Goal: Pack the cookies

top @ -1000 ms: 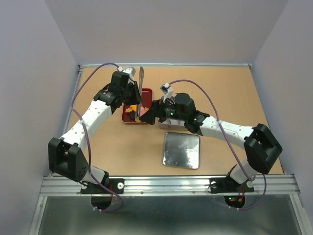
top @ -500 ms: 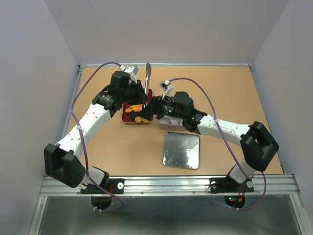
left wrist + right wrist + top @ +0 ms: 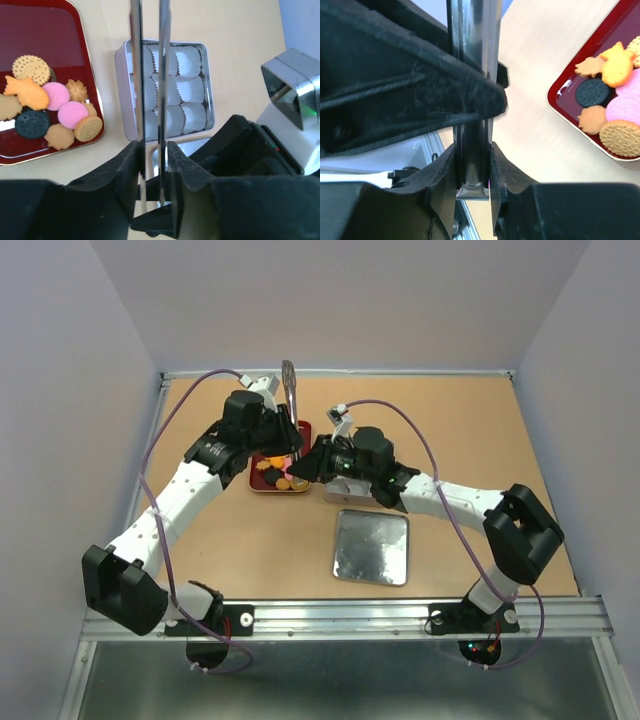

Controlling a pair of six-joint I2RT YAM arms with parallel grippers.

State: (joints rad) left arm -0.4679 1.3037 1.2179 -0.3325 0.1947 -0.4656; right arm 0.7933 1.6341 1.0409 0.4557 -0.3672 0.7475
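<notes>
Lying on the dark-red rectangular tray (image 3: 45, 30), the small orange and pink cookies (image 3: 55, 95) look light and crumbly, best nipped gently at their edges with the steel tongs (image 3: 164, 75) both left gripper (image 3: 152, 150) and right gripper (image 3: 472, 165) pinch.

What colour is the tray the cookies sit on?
The tray is glossy dark red, seen best in the left wrist view.

The right pincer (image 3: 472, 150) has closed onto the tongs (image 3: 136, 75) (shared now with the left pincer (image 3: 152, 150)).
</notes>
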